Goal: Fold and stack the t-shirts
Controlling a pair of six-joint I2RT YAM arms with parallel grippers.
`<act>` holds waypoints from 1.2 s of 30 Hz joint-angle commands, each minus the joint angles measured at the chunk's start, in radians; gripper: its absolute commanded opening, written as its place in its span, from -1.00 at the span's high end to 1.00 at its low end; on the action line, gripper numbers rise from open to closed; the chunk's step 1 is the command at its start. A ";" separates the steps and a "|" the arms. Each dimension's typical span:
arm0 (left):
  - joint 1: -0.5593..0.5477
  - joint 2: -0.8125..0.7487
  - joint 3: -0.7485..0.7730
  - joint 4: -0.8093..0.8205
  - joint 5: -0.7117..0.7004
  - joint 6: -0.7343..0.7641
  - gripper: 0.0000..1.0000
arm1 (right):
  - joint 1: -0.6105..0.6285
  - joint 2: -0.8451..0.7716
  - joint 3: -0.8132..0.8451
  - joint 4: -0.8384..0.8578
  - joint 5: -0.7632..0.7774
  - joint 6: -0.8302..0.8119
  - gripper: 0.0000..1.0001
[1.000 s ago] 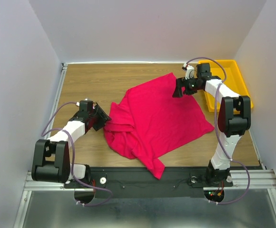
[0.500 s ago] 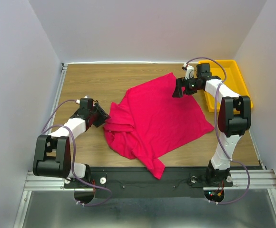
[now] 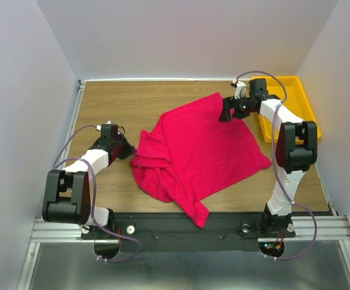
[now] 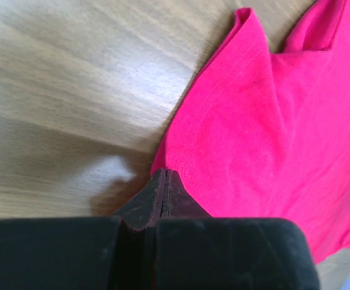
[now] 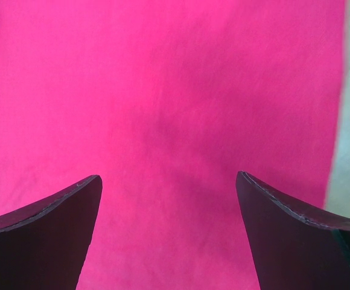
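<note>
Left gripper [image 3: 125, 150] has closed since a second ago, when its jaws stood apart at the cloth's edge; the left arm has moved slightly toward the far side of the table. The right arm and the garment show no change of position.

Left side: the left gripper lies low over the wooden table [image 3: 133, 103], at the left margin of the t-shirt [image 3: 205, 151]. In the left wrist view the gripper [image 4: 165, 176] has its two fingers pressed together with only a hairline seam between them. The tips sit at the stitched hem of the t-shirt [image 4: 265, 133], touching it. Whether any cloth is caught between them cannot be told.

Centre: the t-shirt is crimson-pink, plain, and lies unfolded across the middle of the table. Its left portion is bunched and creased, one part trails toward the near edge of the table, and the right portion lies flatter, with a corner pointing right.

Right side: the right gripper [image 3: 226, 115] is over the far corner of the garment. In the right wrist view the gripper [image 5: 168, 175] has its jaws spread wide, with nothing between them but the smooth cloth of the t-shirt [image 5: 163, 90] beneath. It holds nothing. A strip of table shows at the right edge of that view.

Far right: a yellow tray [image 3: 302, 103] sits by the table's far right corner, just beside the right arm and apart from the garment.
</note>
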 commanded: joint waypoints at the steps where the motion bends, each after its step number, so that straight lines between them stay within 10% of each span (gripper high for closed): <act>1: 0.006 -0.030 0.063 0.033 -0.043 0.060 1.00 | -0.008 0.064 0.149 0.039 0.017 0.033 -0.96; 15: 0.009 -0.170 0.080 0.031 -0.152 0.172 1.00 | -0.008 0.582 0.853 0.042 0.211 0.381 -0.63; 36: 0.015 -0.164 0.098 0.001 -0.118 0.158 1.00 | 0.029 0.768 0.942 0.182 0.174 0.457 -0.22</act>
